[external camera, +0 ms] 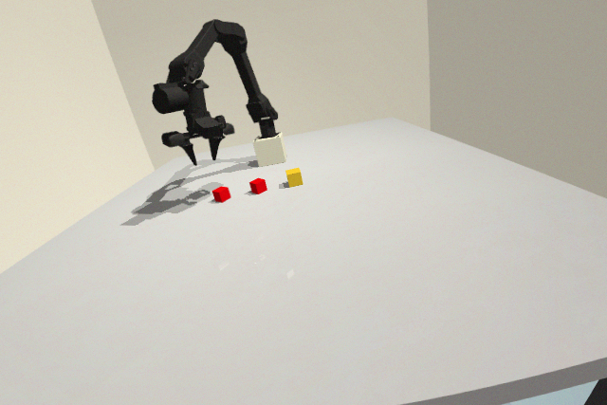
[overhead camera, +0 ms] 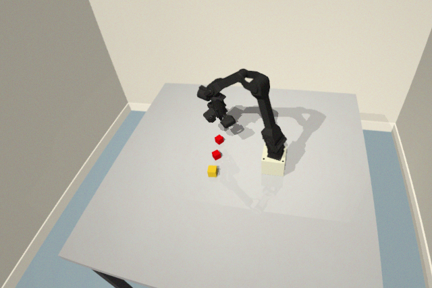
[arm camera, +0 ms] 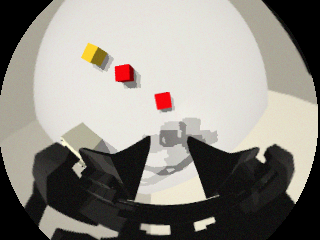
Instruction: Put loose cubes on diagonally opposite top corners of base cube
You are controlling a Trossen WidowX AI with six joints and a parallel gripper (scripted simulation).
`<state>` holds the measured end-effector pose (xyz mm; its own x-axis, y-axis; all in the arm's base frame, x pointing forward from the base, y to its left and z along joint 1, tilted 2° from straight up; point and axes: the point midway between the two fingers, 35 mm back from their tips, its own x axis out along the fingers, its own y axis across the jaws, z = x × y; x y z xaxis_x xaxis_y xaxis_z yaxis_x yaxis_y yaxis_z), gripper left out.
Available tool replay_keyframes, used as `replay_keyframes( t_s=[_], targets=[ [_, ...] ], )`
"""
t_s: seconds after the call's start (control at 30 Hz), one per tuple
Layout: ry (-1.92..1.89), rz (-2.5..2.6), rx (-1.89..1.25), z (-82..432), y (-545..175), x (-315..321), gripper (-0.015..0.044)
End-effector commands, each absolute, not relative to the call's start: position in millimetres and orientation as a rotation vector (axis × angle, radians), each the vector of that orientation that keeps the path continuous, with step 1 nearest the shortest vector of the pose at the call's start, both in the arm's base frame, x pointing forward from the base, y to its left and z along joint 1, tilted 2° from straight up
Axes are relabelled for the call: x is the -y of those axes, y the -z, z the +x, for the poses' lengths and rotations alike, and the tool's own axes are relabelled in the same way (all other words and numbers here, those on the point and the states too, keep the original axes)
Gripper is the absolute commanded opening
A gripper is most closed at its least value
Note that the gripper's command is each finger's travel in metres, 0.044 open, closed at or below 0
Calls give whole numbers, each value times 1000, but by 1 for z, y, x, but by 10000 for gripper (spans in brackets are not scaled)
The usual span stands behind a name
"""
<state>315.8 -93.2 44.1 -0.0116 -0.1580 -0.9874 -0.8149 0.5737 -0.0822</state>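
Note:
The yellow base cube (overhead camera: pixel 212 171) (external camera: pixel 294 177) (arm camera: pixel 94 54) sits on the table at one end of a rough row, with nothing on top. One red cube (overhead camera: pixel 216 154) (external camera: pixel 258 186) (arm camera: pixel 124 73) lies on the table in the middle of the row, apart from the yellow cube. The other red cube (overhead camera: pixel 219 139) (external camera: pixel 221 193) (arm camera: pixel 163 101) lies on the table at the far end, nearest the gripper. My gripper (external camera: pixel 205 161) (arm camera: pixel 169 139) is open and empty, pointing down above the table, beyond the end red cube. Its fingertips are hard to make out in the top view.
The arm's pale base block (overhead camera: pixel 273 168) (external camera: pixel 269 150) stands on the grey table (overhead camera: pixel 195 236) (external camera: pixel 342 292), to the right of the cubes in the top view. The arm arches high from it to the gripper. Walls stand beyond the table.

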Motion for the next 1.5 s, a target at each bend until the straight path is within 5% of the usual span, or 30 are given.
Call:
replay_keyframes(
  t_s=[0.0,1.47],
  targets=[
    [-862,-891,-1399,335,-58,68,265],
    [-895,-895,-1376,337,33,64,265]
  ],
)
